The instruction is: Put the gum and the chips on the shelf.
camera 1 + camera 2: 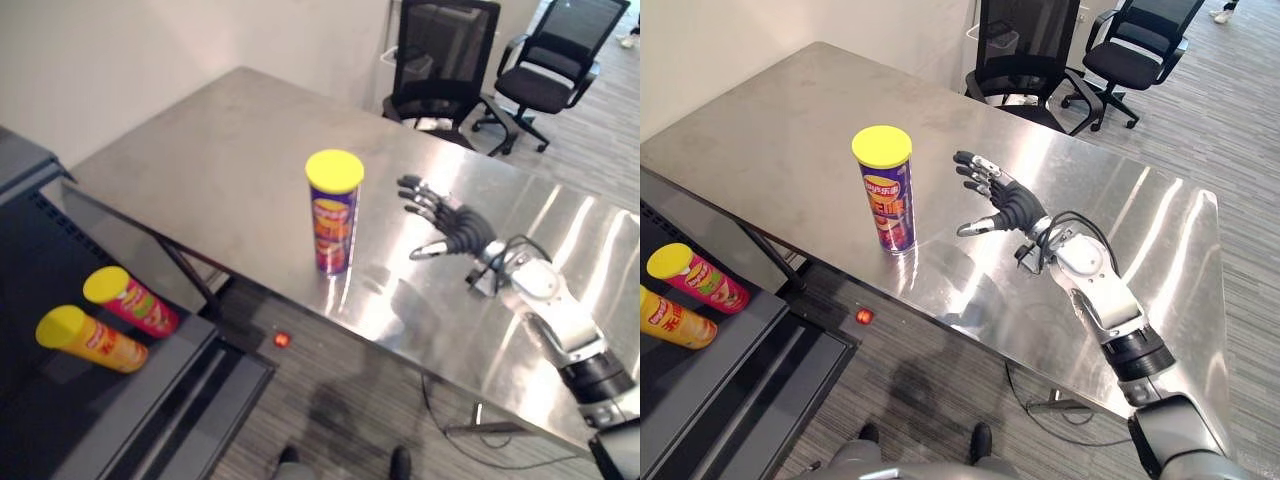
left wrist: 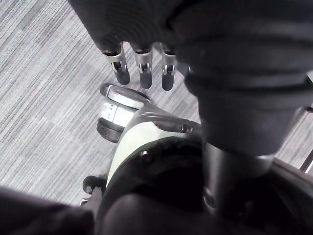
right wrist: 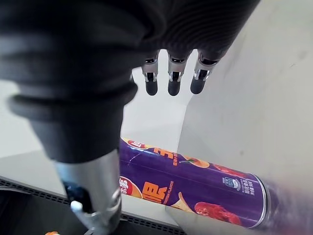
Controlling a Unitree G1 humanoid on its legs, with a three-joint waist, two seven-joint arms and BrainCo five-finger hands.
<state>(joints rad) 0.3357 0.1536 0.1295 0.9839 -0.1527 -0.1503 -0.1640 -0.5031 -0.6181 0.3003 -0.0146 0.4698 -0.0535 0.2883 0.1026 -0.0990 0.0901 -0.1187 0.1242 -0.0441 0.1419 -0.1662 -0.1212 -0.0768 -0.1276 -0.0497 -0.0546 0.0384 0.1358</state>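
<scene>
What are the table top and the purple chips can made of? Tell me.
Table top: likely brushed stainless steel; silver, with soft mirror-like reflections. Purple chips can: seemingly a glossy printed cardboard tube; its yellow lid looks like plastic.

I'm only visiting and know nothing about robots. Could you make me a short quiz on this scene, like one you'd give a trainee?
1. True or false: the right hand is curled round the purple chips can.
2. How many chips cans lie on the dark shelf? A) none B) two C) four
3. Fill in: the purple chips can stands upright on the steel ____.

Key
1. False: the hand is open, beside the can and apart from it.
2. B: a red can and an orange can, both with yellow lids.
3. table
</scene>
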